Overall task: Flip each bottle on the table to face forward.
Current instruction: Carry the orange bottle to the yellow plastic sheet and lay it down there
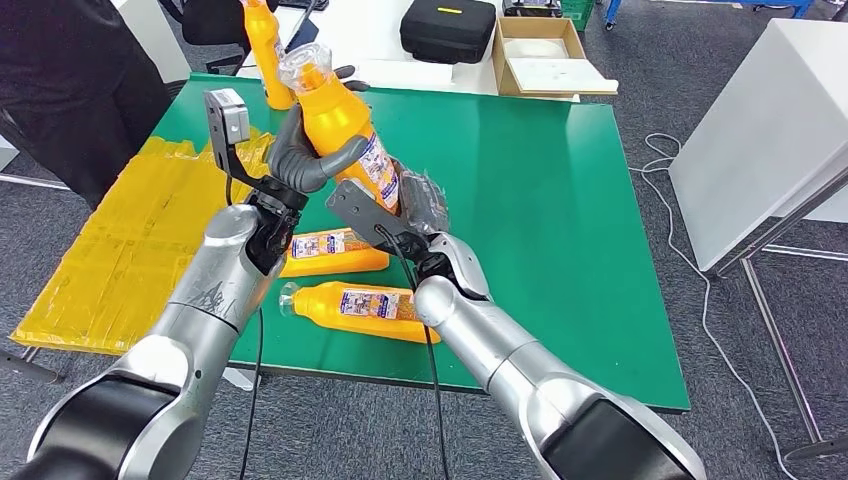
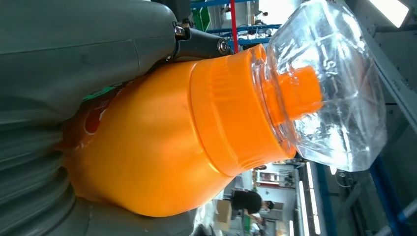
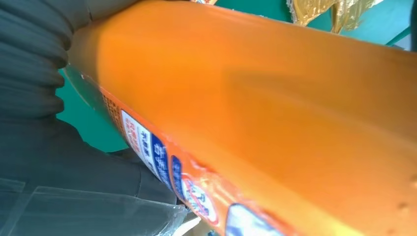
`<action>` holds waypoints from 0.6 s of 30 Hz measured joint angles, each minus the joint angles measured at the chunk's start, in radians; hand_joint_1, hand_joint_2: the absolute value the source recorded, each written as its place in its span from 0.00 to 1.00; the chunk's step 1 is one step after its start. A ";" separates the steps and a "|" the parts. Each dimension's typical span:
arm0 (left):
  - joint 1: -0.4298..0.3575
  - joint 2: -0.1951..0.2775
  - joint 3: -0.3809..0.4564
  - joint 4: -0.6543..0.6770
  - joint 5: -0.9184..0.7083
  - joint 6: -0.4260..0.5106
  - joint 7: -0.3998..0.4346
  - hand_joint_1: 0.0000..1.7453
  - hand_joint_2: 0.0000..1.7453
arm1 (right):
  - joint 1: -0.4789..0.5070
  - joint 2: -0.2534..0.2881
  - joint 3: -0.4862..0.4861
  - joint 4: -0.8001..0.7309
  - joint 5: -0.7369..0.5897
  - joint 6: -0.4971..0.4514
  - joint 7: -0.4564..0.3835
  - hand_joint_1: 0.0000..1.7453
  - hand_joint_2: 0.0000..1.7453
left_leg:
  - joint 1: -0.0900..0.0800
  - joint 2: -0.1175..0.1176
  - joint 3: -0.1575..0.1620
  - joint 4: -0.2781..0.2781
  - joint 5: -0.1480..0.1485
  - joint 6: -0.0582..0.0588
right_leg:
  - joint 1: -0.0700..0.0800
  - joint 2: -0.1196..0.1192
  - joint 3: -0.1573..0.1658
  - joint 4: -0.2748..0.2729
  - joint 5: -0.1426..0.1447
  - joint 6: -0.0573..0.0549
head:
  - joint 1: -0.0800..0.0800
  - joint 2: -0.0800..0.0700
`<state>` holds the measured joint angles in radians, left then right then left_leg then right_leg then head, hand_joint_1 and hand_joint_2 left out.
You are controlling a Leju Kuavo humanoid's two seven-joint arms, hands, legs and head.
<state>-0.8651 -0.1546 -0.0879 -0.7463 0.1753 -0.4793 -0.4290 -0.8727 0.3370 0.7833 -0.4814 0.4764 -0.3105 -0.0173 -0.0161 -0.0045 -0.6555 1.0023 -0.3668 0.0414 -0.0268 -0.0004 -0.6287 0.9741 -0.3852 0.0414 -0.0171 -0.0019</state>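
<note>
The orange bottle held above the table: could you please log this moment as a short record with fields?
held bottle: orange bottle, clear cap up, tilted, off the table
left hand: left hand grips its upper body
right hand: right hand holds its lower end
lying bottles: two lying bottles on the green table
upright bottle: upright bottle at the far edge

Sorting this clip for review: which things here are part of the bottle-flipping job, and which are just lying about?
Job:
held bottle, gripped by left hand and right hand
two lying bottles
standing bottle
green table

Lying about:
yellow sheet
black case
cardboard box
floor cable
</note>
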 joint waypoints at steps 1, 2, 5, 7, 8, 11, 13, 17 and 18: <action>-0.005 0.002 0.005 0.006 0.013 -0.007 0.002 1.00 1.00 | -0.001 -0.001 -0.009 0.003 0.009 0.003 -0.018 0.00 0.00 | 0.000 0.000 0.000 0.000 0.000 0.000 | 0.000 0.000 0.000 0.000 0.000 0.000 | 0.000 0.000; -0.010 0.005 0.012 0.014 0.028 -0.015 0.005 1.00 1.00 | -0.003 -0.002 -0.020 0.005 0.021 0.008 -0.037 0.00 0.00 | 0.000 0.000 0.000 0.000 0.000 0.000 | 0.000 0.000 0.000 0.000 0.000 0.000 | 0.000 0.000; -0.023 0.024 0.039 0.044 0.071 -0.036 0.009 1.00 1.00 | -0.011 -0.012 -0.064 0.003 0.075 0.029 -0.074 0.00 0.00 | 0.000 0.000 0.000 0.000 0.000 0.000 | 0.000 0.000 0.000 0.000 0.000 0.000 | 0.000 0.000; -0.027 0.039 0.063 0.065 0.091 -0.050 0.006 1.00 1.00 | -0.013 -0.021 -0.096 -0.008 0.115 0.039 -0.084 0.00 0.00 | 0.000 0.000 0.000 0.000 0.001 0.000 | 0.000 0.000 0.000 0.000 0.000 0.000 | 0.000 0.000; -0.028 0.046 0.074 0.075 0.099 -0.059 0.004 1.00 1.00 | -0.012 -0.027 -0.112 -0.016 0.133 0.043 -0.086 0.00 0.00 | 0.000 0.000 0.000 0.000 0.001 0.000 | 0.000 0.000 0.000 0.000 0.000 0.000 | 0.000 0.000; -0.036 0.063 0.107 0.107 0.112 -0.088 0.000 1.00 1.00 | 0.003 -0.048 -0.162 -0.056 0.203 0.063 -0.088 0.00 0.00 | 0.000 -0.001 0.000 0.000 0.001 0.000 | 0.000 -0.001 0.000 0.000 0.000 0.000 | 0.000 0.000; -0.041 0.072 0.127 0.128 0.112 -0.098 0.001 1.00 1.00 | 0.018 -0.059 -0.202 -0.089 0.248 0.078 -0.088 0.00 0.00 | 0.000 0.000 0.000 0.000 0.001 0.000 | 0.000 0.000 0.000 0.000 0.000 0.000 | 0.000 0.000; -0.041 0.090 0.148 0.157 0.106 -0.104 0.005 1.00 1.00 | 0.027 -0.079 -0.273 -0.133 0.278 0.090 -0.088 0.00 0.00 | 0.000 -0.001 -0.001 0.000 0.001 0.000 | 0.000 0.000 0.000 0.000 0.000 0.000 | 0.000 0.000; -0.041 0.093 0.152 0.161 0.106 -0.105 0.005 1.00 1.00 | 0.027 -0.082 -0.284 -0.140 0.281 0.092 -0.088 0.00 0.00 | 0.000 -0.001 -0.001 0.000 0.001 0.000 | 0.000 0.000 0.000 0.000 0.000 0.000 | 0.000 0.000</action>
<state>-0.9058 -0.0620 0.0641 -0.5850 0.2812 -0.5846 -0.4239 -0.8454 0.2552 0.4994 -0.6213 0.7579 -0.2190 -0.1049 -0.0161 -0.0050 -0.6561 1.0023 -0.3660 0.0412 -0.0270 -0.0008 -0.6287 0.9742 -0.3850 0.0414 -0.0171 -0.0019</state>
